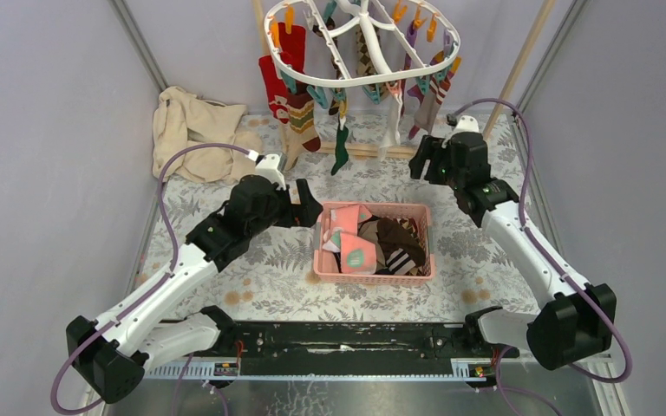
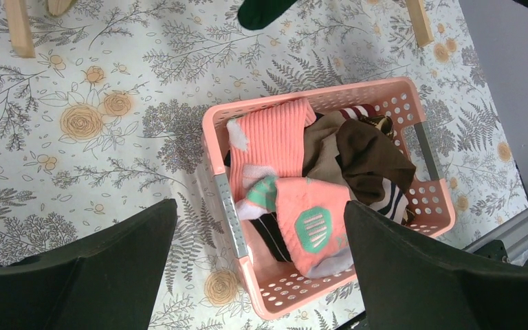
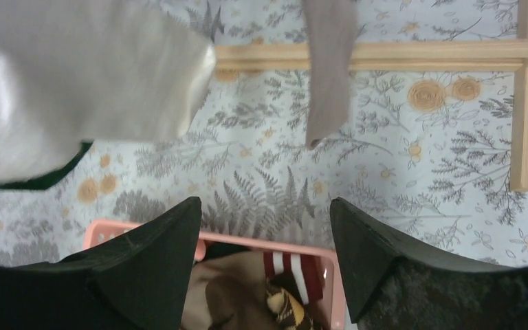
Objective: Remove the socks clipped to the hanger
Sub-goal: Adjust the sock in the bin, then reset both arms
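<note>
— Grey walls, a flowered bench (image 1: 251, 290). Where are the socks (image 1: 302, 113)?
— Clipped to the hanger (image 1: 347, 81) at twelve o'clock, beyond the basket (image 1: 373, 277). Probably light, limp and stretchy: pinch just under a clip. Left jaws and right jaws gape wide, empty.

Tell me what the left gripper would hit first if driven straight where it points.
Likely the pink sock piled in the pink basket; the open left gripper aims down at it, depth unclear.

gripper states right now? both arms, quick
Left gripper: jaws open, holding nothing.
Right gripper: jaws open, holding nothing.
</note>
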You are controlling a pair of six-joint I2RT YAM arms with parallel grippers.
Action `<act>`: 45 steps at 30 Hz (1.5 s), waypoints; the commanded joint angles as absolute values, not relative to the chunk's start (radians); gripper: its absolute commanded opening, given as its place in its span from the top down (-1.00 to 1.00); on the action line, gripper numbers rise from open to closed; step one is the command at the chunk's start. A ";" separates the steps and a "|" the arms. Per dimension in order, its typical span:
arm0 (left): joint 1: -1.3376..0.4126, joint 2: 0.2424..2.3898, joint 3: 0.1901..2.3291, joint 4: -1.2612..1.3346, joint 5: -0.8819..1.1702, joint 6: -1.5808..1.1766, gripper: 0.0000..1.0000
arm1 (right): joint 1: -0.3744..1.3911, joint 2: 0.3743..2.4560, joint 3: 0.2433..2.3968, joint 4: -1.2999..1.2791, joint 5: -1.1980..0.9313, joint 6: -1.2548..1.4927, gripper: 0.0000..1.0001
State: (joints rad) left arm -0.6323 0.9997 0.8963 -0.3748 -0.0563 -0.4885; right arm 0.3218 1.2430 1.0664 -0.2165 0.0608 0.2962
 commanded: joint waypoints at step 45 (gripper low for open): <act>-0.626 0.928 0.768 -0.238 -0.265 -0.548 -0.97 | 0.189 1.050 0.809 -0.062 -0.244 0.366 -0.70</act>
State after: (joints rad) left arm -0.6319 0.9314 0.7887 -0.3256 -0.2222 -0.5407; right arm 0.1879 1.1366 0.8600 0.0105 -0.2947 0.4110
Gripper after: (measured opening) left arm 0.987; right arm 0.798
